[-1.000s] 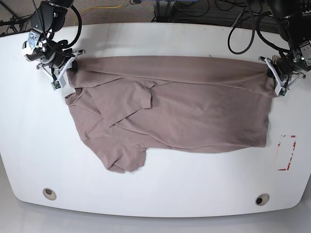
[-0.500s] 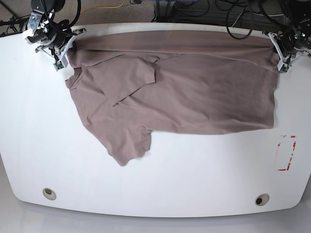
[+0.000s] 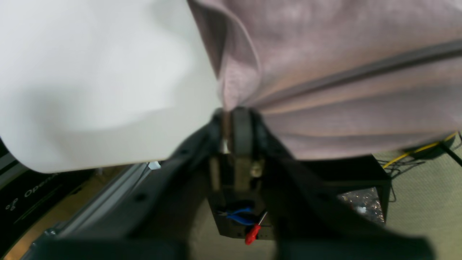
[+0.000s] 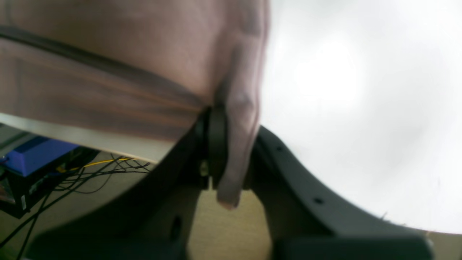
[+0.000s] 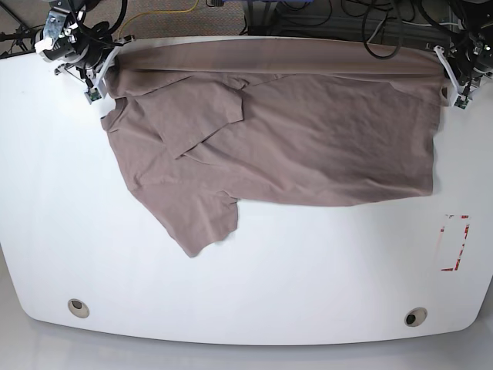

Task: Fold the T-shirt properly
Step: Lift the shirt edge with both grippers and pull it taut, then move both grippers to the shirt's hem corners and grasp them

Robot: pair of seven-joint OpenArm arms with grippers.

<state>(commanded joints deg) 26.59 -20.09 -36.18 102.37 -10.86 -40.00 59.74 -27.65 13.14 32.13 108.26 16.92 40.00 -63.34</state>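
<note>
The left gripper (image 3: pixel 231 119) is pressed together on a bunched corner of the T-shirt (image 3: pixel 343 83), its two dark fingers (image 3: pixel 241 126) nearly meeting with a thin fold of taupe fabric caught between them. From that pinch, creases fan outward across the cloth, and one long dark fold runs away toward the upper right of the left wrist view. Beside the cloth, the white table (image 3: pixel 90 65) curves off to the left, and below its edge lies a floor with a yellow cable.

The right gripper (image 4: pixel 220 144) is likewise clamped on the shirt. A tongue of fabric (image 4: pixel 234 151) hangs down through the closed fingers and ends just below them. Tight ridges stretch from the grip across the cloth to the left, over the table's far edge, where dark cables and a blue box sit on the floor.

In the base view, the two grippers sit at the far corners of the table, the left gripper (image 5: pixel 456 86) at the upper right and the right gripper (image 5: pixel 94 75) at the upper left. The shirt's top edge runs taut between them along the far rim. The rest of the shirt (image 5: pixel 308 139) lies spread on the table (image 5: pixel 308 285), wrinkled, with one sleeve (image 5: pixel 202 227) pointing toward the near left.
</note>
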